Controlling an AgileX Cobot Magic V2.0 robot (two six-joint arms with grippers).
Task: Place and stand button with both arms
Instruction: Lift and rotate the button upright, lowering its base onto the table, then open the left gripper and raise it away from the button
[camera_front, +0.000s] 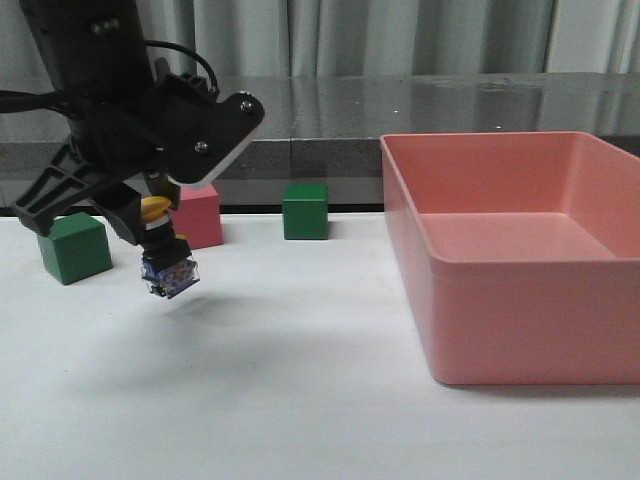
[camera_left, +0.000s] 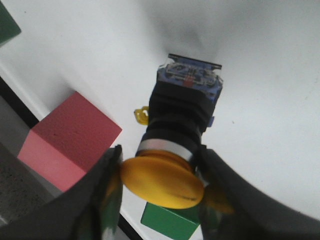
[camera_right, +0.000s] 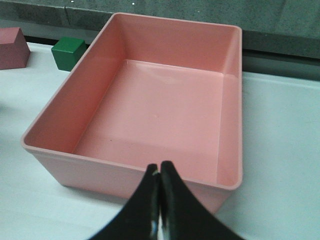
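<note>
My left gripper (camera_front: 150, 215) is shut on the button (camera_front: 165, 258) and holds it above the white table at the left, tilted, with the blue-grey base lowest. In the left wrist view the fingers (camera_left: 107, 200) clamp the yellow cap (camera_left: 162, 181) from both sides; the silver collar, black body and base (camera_left: 190, 80) point away toward the table. My right gripper (camera_right: 160, 172) is shut and empty, hovering over the near wall of the pink bin (camera_right: 125, 172). The right arm is not in the front view.
A pink cube (camera_front: 198, 215) and a green cube (camera_front: 74, 247) stand just behind the held button; another green cube (camera_front: 305, 211) is further right. The large pink bin (camera_front: 520, 330) fills the table's right side. A dark ledge runs along the back.
</note>
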